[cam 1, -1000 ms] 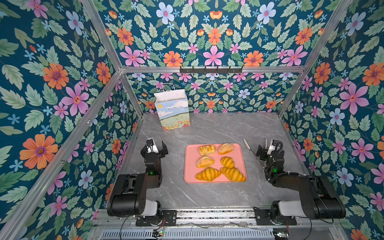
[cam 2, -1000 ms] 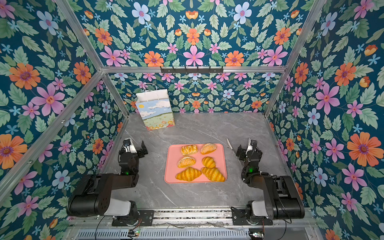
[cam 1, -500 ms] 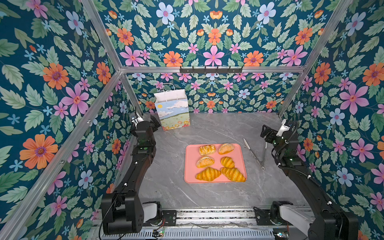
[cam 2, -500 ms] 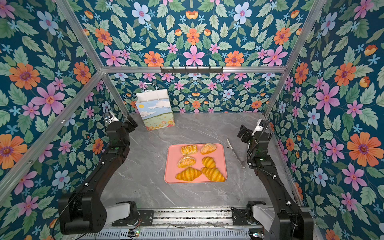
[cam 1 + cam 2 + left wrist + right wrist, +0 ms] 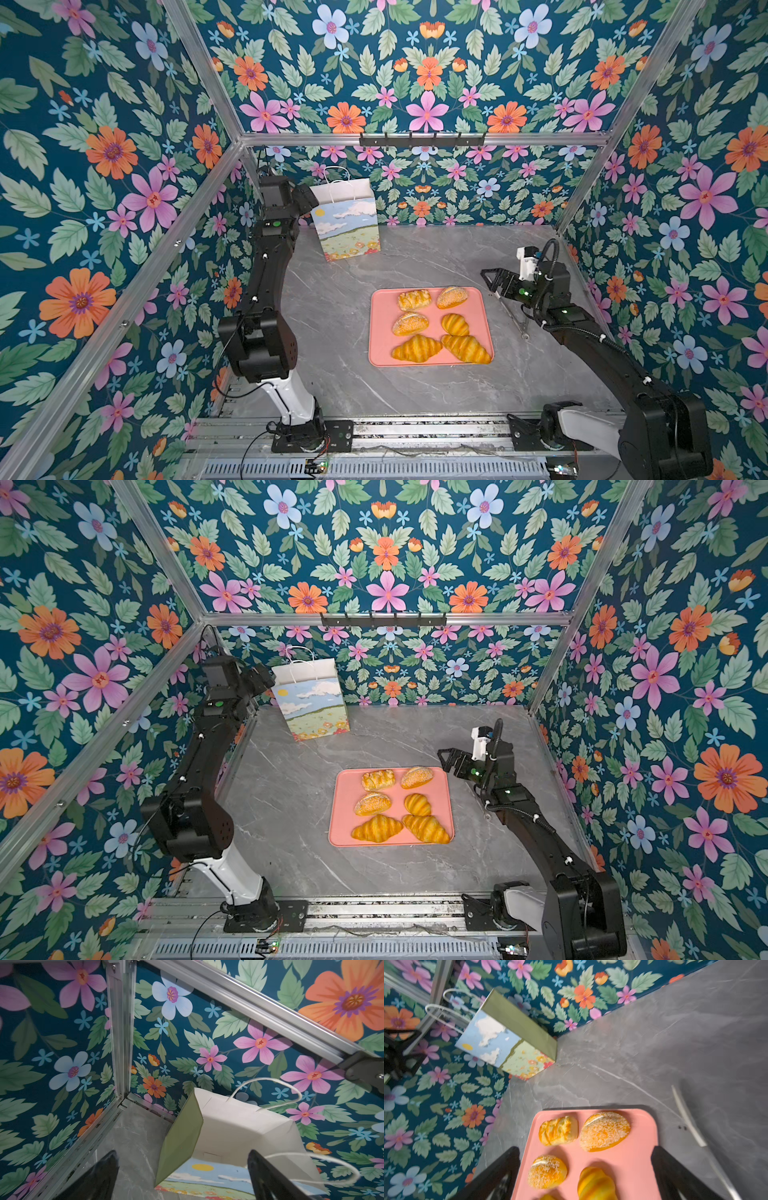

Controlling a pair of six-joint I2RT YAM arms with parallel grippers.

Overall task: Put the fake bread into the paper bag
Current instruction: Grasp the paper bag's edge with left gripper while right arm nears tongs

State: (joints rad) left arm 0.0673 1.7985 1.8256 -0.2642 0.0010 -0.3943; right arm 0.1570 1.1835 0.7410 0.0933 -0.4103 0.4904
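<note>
By 2 o'clock corner of pink tray [image 5: 384,324], right gripper [image 5: 490,281] hangs jaws wide, empty; left gripper [image 5: 306,198] same, beside paper bag [image 5: 349,228] at 11 o'clock of table [image 5: 436,257]. All six fake bread [image 5: 417,348] pieces on tray. Likely light, slightly squashy, glaze slick: pinch across short width, mid-body.

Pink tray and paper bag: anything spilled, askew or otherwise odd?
Nothing spilled: all six fake bread pieces sit on the pink tray, and the paper bag stands upright. Only oddity: a thin metal utensil lies loose on the table, right of the tray.
</note>
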